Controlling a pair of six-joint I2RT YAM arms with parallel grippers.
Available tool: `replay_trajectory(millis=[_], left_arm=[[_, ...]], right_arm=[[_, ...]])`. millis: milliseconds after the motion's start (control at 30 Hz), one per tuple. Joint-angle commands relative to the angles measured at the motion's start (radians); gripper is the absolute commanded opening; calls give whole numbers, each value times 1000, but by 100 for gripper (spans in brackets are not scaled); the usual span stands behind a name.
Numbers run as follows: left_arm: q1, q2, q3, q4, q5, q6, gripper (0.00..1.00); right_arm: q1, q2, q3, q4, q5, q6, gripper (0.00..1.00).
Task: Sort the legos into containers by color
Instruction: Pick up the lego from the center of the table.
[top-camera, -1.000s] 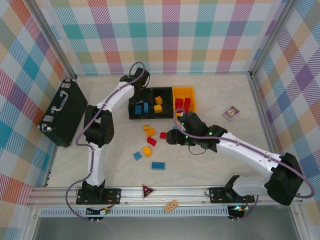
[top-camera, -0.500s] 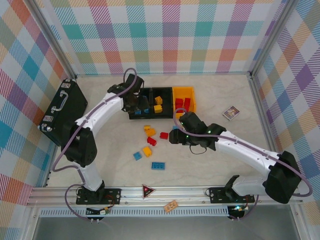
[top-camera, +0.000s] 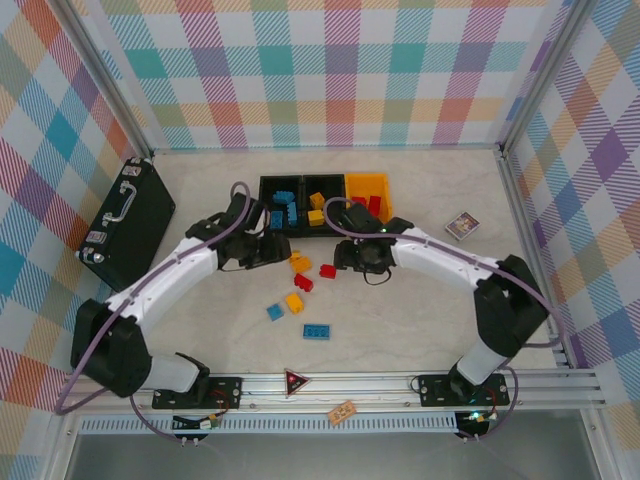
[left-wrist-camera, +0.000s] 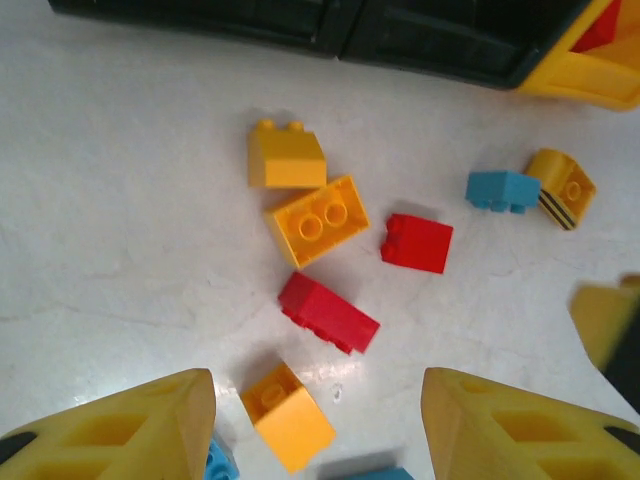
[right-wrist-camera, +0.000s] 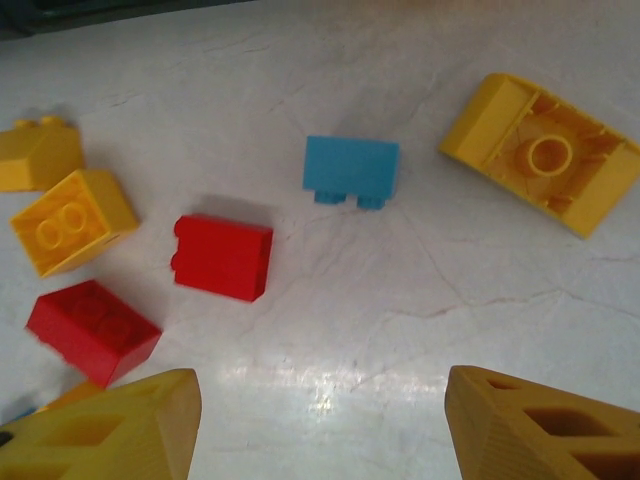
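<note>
Three joined containers stand at the back: a black one (top-camera: 268, 187) with blue legos, a black one (top-camera: 331, 184) with yellow ones, and a yellow-orange one (top-camera: 372, 184) with red ones. Loose legos lie in front: yellow (top-camera: 299, 262), red (top-camera: 303, 283), red (top-camera: 327, 270), yellow (top-camera: 294, 302), blue (top-camera: 274, 312), blue (top-camera: 318, 332). My left gripper (top-camera: 270, 250) (left-wrist-camera: 318, 430) hovers open over a yellow brick (left-wrist-camera: 288, 416) and a red brick (left-wrist-camera: 328, 312). My right gripper (top-camera: 345, 258) (right-wrist-camera: 320, 430) hovers open, holding nothing, near a red brick (right-wrist-camera: 222, 256) and a blue brick (right-wrist-camera: 351, 166).
A large black case (top-camera: 125, 225) with a silver handle lies at the left wall. A small card box (top-camera: 461, 226) sits at the right. A curved yellow piece (right-wrist-camera: 540, 153) lies beside the blue brick. A tan block (top-camera: 342, 411) rests on the front rail.
My left gripper came away from the black containers and moved forward over the loose bricks. My right gripper shifted slightly back and left, and its arm swung toward the left.
</note>
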Motion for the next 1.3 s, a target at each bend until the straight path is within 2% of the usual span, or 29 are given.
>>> replay_trajectory(millis=[0,267,467,667,767,833,900,1000,1067,1100,1267], left_arm=[[-10,-80,-69,30,38,-38,57],[-17,-137,-189,46,43,-79,58],[-24,-128,-223,67,38,-98,58],[-27,-124,-222,60,26,-96,58],[-27,-123,-223,59,23,-97,58],[-27,-121,-223,59,21,-96,58],[-27,-115,-224,61,21,-98,57],[-27,-105,-222,70,23,-101,57],[-28,-100,-221,72,23,-104,57],[-30,-97,-219,73,23,-105,57],[-32,-93,-221,74,17,-108,57]], right_arm=[[-18,61,58,-26,16,0,65],[-58,222,150,-19,30,-14,64],[-79,307,220,-25,19,-30,58],[-83,349,259,-37,-10,-32,42],[-83,346,253,-45,-15,-33,41],[-82,333,238,-42,-22,-37,33],[-82,322,228,-39,-22,-40,32],[-79,312,223,-44,-17,-48,35],[-79,315,226,-57,-17,-53,48],[-78,317,226,-57,-16,-57,50],[-70,320,212,-48,-23,-61,47]])
